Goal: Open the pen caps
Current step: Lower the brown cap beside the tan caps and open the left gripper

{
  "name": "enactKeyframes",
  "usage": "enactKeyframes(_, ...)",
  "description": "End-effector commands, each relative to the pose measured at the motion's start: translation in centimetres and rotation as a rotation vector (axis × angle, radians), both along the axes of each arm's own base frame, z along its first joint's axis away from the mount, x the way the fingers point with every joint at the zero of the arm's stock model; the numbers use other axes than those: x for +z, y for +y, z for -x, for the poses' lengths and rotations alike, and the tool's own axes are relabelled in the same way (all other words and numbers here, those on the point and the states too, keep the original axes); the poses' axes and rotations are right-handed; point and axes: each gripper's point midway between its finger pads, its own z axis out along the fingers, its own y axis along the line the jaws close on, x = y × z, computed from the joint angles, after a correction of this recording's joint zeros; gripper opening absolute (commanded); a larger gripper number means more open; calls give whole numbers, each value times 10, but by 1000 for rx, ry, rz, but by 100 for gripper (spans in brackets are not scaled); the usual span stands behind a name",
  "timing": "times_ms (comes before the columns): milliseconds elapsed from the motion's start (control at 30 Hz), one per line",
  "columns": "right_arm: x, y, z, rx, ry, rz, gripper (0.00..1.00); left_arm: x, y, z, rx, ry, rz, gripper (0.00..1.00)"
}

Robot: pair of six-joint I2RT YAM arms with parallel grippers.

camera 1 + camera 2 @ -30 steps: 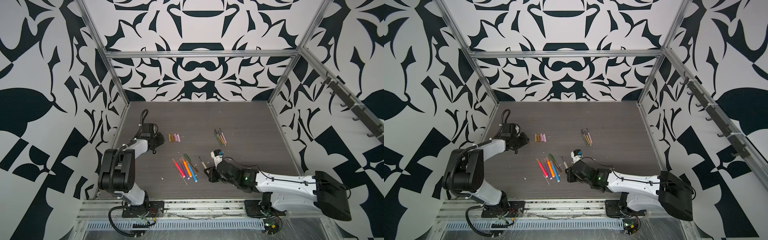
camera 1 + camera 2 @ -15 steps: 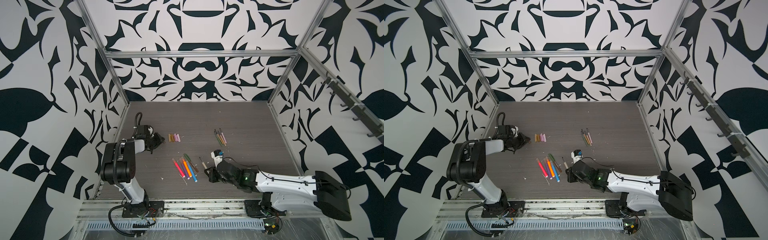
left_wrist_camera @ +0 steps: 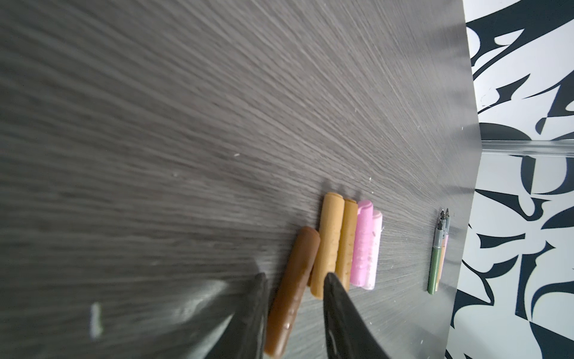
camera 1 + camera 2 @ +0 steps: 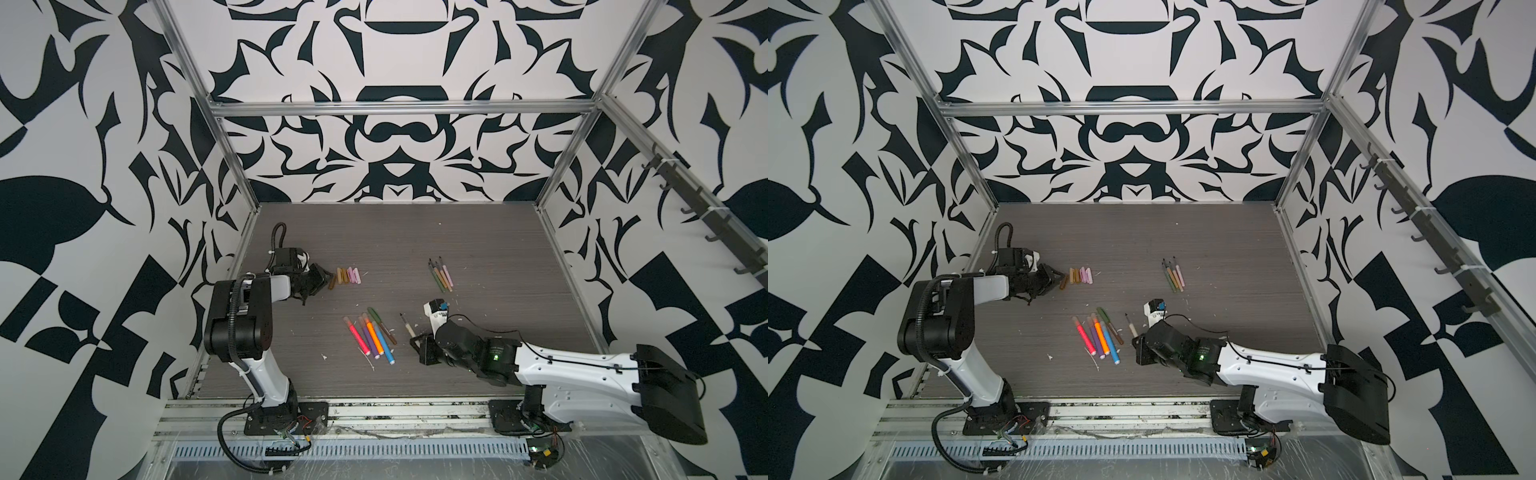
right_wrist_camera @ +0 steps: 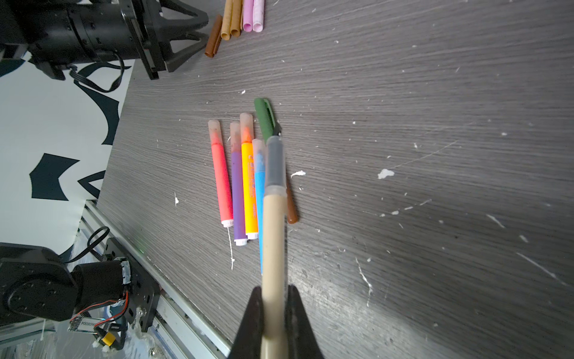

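Several muted pen caps (image 4: 348,275) (image 3: 348,245) lie in a row at the back left. A brown cap (image 3: 292,289) (image 4: 332,281) lies slanted on the table at the row's end. My left gripper (image 4: 328,277) (image 3: 295,276) is open, its jaws standing either side of that cap with a gap. My right gripper (image 4: 417,340) (image 5: 274,290) is shut on a cream pen (image 5: 273,236) (image 4: 409,328) whose grey tip end is bare. Bright capped pens (image 4: 370,336) (image 5: 239,177) lie in the middle, an olive pen (image 5: 264,116) beside them.
Several uncapped slim pen bodies (image 4: 440,276) (image 3: 438,251) lie at the back right. White flecks (image 5: 385,174) are scattered over the grey table. A metal rail (image 4: 374,411) runs along the front edge. Patterned walls close in both sides and the back.
My left gripper's jaws have parted and the brown cap now lies loose between them at the end of the row. The right arm has not moved with its pen.
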Motion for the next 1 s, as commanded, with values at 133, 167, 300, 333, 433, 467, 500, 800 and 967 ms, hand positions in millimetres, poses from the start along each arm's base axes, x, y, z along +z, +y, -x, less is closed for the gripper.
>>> enactKeyframes(133, 8, -3, -4, -27, -25, -24, 0, -1, -3, -4, -19, 16, 16, 35)
enactKeyframes(167, 9, -3, -4, -27, -26, -27, 0, -1, -6, -4, -28, 14, 26, 35)
enactKeyframes(300, 9, -3, -4, -26, -26, -26, 0, -2, -12, -6, -51, 21, 41, 36)
enactKeyframes(333, 9, -3, -4, -24, -26, -25, 0, -2, -12, -6, -51, 22, 39, 36)
enactKeyframes(433, 9, -3, -4, -24, -27, -26, 0, -2, -13, -6, -51, 22, 39, 36)
enactKeyframes(467, 9, -3, -4, -24, -28, -25, 0, -3, -13, -6, -53, 24, 40, 36)
enactKeyframes(500, 10, -4, -4, -24, -28, -25, 0, -3, -13, -6, -52, 26, 41, 36)
enactKeyframes(800, 13, -4, -4, -23, -33, -24, 0, -7, -16, -8, -63, 45, 46, 36)
enactKeyframes(967, 14, -4, -5, -24, -35, -22, 0, -6, -17, -9, -65, 43, 46, 36)
